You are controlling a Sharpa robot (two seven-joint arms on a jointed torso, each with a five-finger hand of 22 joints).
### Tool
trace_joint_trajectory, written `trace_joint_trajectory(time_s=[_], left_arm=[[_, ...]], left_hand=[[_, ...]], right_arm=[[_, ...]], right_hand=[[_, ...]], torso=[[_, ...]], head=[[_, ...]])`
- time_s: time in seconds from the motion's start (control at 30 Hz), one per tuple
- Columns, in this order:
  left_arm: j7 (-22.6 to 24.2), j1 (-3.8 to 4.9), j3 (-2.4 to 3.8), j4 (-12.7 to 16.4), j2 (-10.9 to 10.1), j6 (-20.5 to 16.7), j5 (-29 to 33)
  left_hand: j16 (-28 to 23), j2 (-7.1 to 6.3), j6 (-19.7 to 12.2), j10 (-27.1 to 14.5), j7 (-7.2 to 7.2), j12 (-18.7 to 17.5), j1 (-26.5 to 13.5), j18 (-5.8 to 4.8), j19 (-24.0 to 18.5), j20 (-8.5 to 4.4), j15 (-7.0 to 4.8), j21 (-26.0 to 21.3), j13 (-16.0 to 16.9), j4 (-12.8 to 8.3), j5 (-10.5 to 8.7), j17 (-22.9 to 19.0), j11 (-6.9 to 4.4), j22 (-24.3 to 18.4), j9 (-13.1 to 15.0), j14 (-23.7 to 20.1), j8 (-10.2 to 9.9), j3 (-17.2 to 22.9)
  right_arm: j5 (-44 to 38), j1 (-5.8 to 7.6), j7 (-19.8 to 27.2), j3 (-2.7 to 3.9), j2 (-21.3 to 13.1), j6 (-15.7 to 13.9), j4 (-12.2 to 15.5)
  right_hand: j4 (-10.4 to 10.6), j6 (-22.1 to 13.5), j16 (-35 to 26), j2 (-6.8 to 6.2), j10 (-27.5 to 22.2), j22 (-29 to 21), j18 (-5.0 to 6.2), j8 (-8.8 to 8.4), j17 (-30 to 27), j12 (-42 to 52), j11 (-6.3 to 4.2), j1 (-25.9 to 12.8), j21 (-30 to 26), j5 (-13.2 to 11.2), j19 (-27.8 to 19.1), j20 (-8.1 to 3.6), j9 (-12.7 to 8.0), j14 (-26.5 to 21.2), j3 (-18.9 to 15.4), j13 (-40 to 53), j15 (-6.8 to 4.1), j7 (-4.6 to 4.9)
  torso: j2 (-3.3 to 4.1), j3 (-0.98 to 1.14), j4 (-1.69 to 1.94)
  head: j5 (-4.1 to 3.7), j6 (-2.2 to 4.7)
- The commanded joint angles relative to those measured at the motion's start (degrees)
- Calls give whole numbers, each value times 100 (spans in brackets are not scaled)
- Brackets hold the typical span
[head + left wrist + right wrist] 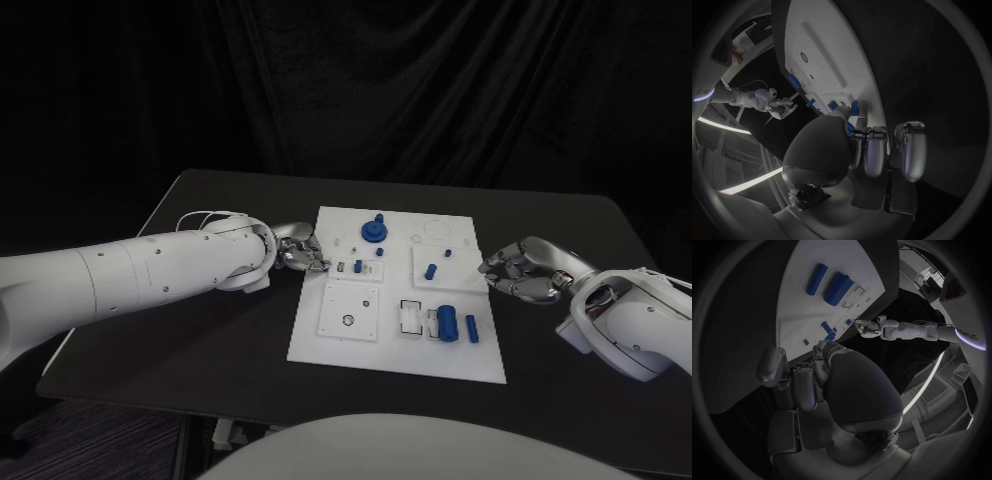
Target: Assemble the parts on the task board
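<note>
Black surface (216, 330), matte, four rounded corners. One white task board (397, 345) lies flat directly on it, roughly central, long sides running from the far edge toward the near edge, set slightly nearer the right edge. Small blue parts (447, 323) rest on the board

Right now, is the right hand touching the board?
No. In the head view the right hand sits at the board's right edge, its fingers curled in, but it is held well above the board's surface.

backdrop: black curtain (433, 90) — hanging folds | furniture: black table (562, 230) | light: dim
</note>
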Motion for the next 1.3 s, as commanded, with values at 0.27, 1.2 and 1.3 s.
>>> trace_joint_trajectory(time_s=[0.27, 1.2, 1.3], left_arm=[[35, -12, 2, 104, -97, -191, 20], [-1272, 689, 3, 439, 20, 612, 704], [-1440, 696, 3, 380, 152, 791, 632]], left_hand=[[15, -212, 61, 612, -28, -4, -43, 71, 303, -28, -20, -9, 1510, -487, -147, 1510, -27, 1307, 277, 595, -2, 771], [15, -333, 53, 612, -33, -4, -390, 121, 217, -36, -27, -214, 1510, -581, -760, 1510, -29, 1238, 406, 595, -81, 1353], [15, -324, 44, 612, -30, -4, -438, 125, 209, -32, -23, -235, 1510, -590, -876, 1510, -26, 1232, 406, 595, -106, 1383]], right_arm=[[-9, -5, -158, 3, -3, 114, -6], [-9, -2, -249, 3, 33, 35, 22], [-9, -2, -251, 3, 29, 18, 29]], right_hand=[[-27, -13, -81, -12, -103, 764, 63, -13, 414, -63, -7, 42, -106, 24, -111, 3, -15, -57, 46, -59, 25, 36], [-36, -23, -112, -19, -148, 750, 72, -18, 381, -97, -6, 36, -159, 23, -146, 6, -22, -85, 65, -98, 27, 38], [-36, -21, -110, -20, -147, 747, 74, -17, 384, -96, -5, 35, -168, 23, -151, 7, -22, -84, 66, -96, 28, 38]], torso=[[-2, 4, -3], [7, 21, -12], [3, 25, -24]], head=[[-15, -1], [-121, -1], [-132, -1]])
